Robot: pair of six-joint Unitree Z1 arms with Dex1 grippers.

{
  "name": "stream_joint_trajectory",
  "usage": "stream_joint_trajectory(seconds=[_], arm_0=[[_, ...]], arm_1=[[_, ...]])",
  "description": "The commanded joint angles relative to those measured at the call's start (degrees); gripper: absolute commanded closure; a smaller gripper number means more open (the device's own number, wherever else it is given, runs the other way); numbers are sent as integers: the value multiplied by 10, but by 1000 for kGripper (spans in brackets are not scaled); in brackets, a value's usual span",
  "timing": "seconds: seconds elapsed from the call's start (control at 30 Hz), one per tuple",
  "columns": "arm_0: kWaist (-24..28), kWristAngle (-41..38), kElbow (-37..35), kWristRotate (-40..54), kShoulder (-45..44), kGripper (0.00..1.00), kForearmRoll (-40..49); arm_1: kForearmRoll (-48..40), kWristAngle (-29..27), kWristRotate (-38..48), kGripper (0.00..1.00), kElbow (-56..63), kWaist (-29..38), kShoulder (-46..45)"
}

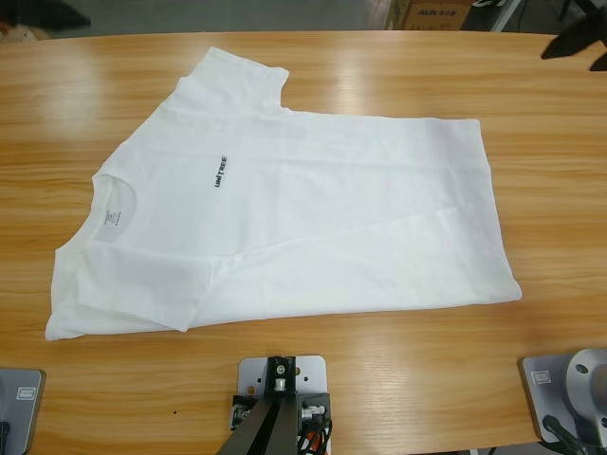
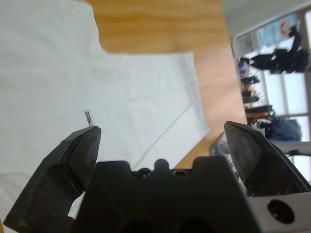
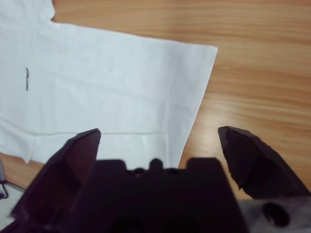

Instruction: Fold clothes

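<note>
- One white T-shirt (image 1: 313, 204), spread flat mid-desk (image 1: 531, 104), collar (image 1: 116, 204) leftward, near side folded over.
- Two end effectors, left (image 2: 163, 143) and right (image 3: 158, 145), both gaping, empty, clear of T-shirt.
- Wooden desk; windows beyond.

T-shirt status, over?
Left gripper open, empty. Right gripper open, empty. T-shirt on the table, near side folded in. Nothing in the way.
</note>
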Motion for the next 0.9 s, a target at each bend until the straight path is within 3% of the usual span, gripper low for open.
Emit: stream_joint_trajectory(seconds=[0.03,0.1,0.23,0.33,0.4,0.47,0.57,0.7,0.8,0.9], arm_0=[[52,-44,-3,-135,47,0,4],[89,-61,18,-165,73,0,1],[62,70,-8,-33,87,0,-13],[60,102,-63,-95,110,180,36],[63,134,-93,-154,123,35,61],[84,94,-120,-150,135,0,63],[115,-83,-137,-162,183,0,64],[105,-90,-233,-53,254,0,184],[124,-130,-321,11,305,0,192],[124,-107,-429,102,346,0,200]], arm_1=[[-3,3,-21,0,-24,-14,73],[-2,3,-22,0,-33,-14,84],[0,2,-28,0,-43,-14,102],[0,-3,-33,0,-45,-14,104],[0,-7,-38,0,-46,-14,107],[0,-10,-40,0,-47,-14,113],[0,-9,-41,0,-59,-14,125],[18,-5,-43,0,-95,-15,149],[26,17,-47,0,-118,-24,173],[26,23,-52,0,-139,-28,201]])
